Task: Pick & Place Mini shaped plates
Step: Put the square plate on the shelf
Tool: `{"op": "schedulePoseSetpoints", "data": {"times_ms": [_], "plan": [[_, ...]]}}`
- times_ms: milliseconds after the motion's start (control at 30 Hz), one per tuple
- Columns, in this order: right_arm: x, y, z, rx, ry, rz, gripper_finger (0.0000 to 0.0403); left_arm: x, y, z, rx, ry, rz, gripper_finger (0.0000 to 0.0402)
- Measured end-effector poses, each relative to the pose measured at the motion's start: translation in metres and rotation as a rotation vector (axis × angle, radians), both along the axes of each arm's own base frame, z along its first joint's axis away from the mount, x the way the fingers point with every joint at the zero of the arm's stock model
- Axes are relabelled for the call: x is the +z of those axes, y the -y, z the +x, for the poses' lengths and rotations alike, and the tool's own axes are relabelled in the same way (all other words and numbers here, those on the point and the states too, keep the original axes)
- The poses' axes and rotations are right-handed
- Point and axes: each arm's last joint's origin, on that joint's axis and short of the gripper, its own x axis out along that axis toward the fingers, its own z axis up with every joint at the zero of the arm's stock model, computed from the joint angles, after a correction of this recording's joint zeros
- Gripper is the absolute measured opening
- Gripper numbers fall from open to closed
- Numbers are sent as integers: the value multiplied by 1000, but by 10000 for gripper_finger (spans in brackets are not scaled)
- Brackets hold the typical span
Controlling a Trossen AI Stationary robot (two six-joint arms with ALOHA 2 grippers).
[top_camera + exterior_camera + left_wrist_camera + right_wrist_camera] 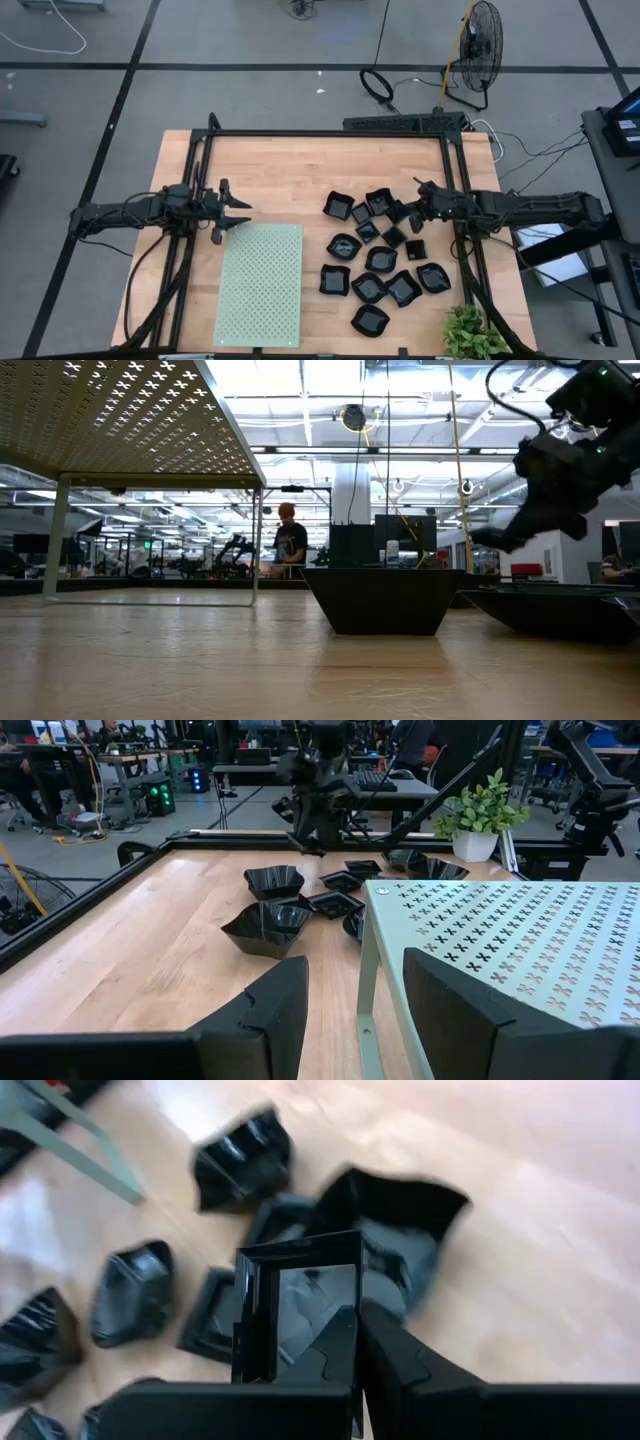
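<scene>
Right wrist view: square plate pinched in the right tool

Right wrist view shows what the others cannot: the right tool (355,1342) is closed on the rim of a square plate (300,1305), lifted over the other mini shaped plates (240,1155), which are blurred here. No brand, label or writing can be read in any view.

From above, the right tool (420,196) sits over the far right part of the plate cluster (380,262) on the table (290,165); the gripped dish is too small to make out there. The left tool (232,214) hangs at the far left corner of the pale green rack (260,285), its fingers (270,1010) apart with nothing between them.

At table height one plate (380,600) stands clear, another is cut off at the edge, and the rack (130,420) looms overhead. A potted plant (472,332) is partly cropped. Far behind, a person (290,540) stands in the room.
</scene>
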Motion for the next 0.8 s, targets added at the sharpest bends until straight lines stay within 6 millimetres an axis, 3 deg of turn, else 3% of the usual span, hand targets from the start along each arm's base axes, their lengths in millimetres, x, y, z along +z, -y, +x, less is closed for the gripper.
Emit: {"op": "schedulePoseSetpoints", "data": {"times_ms": [333, 800], "plan": [[23, 1, 13, 125, 200, -239, 0, 0, 0, 0, 0, 0, 0, 170], [37, -1, 21, 265, 316, -431, 0, 0, 0, 0, 0, 0, 0, 170]]}}
